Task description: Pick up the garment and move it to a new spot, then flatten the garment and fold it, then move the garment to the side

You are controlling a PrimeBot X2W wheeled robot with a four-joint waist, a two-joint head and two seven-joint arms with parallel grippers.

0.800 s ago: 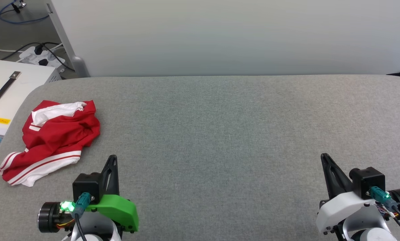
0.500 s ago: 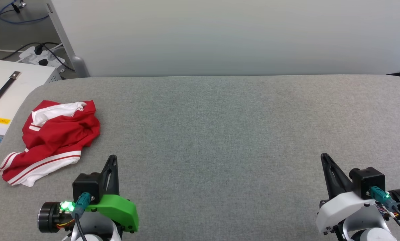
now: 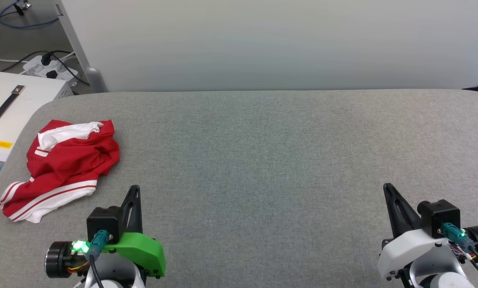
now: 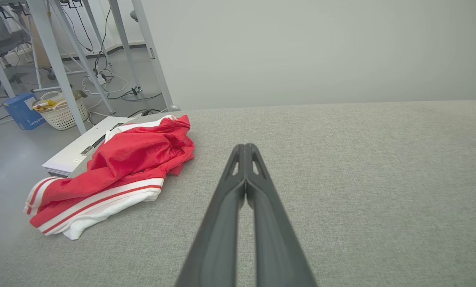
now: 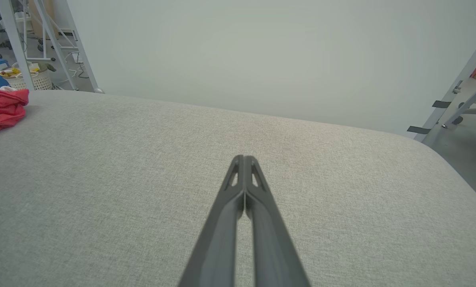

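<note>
The garment (image 3: pixel 65 162) lies crumpled on the grey padded surface (image 3: pixel 263 160), at its left end and close to the rounded far-left corner. Its red body is bunched in the middle, a white sleeve is turned up along the far edge, and a white portion with red stripes spreads toward the near-left edge of the surface. The left gripper (image 3: pixel 135 189) sits at the lower left of the head view, nearer the robot than the garment and to its right, apart from the fabric. Its two dark fingers are pressed together along their length with nothing between them (the left wrist view shows the tips meeting in a single point). The right gripper (image 3: pixel 387 187) sits at the lower right, well apart from the garment, with its fingers likewise closed tip to tip and empty. Neither pair of fingertips touches the padding. A white case (image 3: pixel 11 108) with a black handle stands off the left edge of the surface, just beside the garment's end. A power strip (image 3: pixel 51 68) with black plugs lies on the floor behind the case. A pale panel (image 3: pixel 263 44) rises behind the far edge. In the left wrist view, a basket (image 4: pixel 60 115) and a blue box (image 4: pixel 22 113) stand on the floor.
</note>
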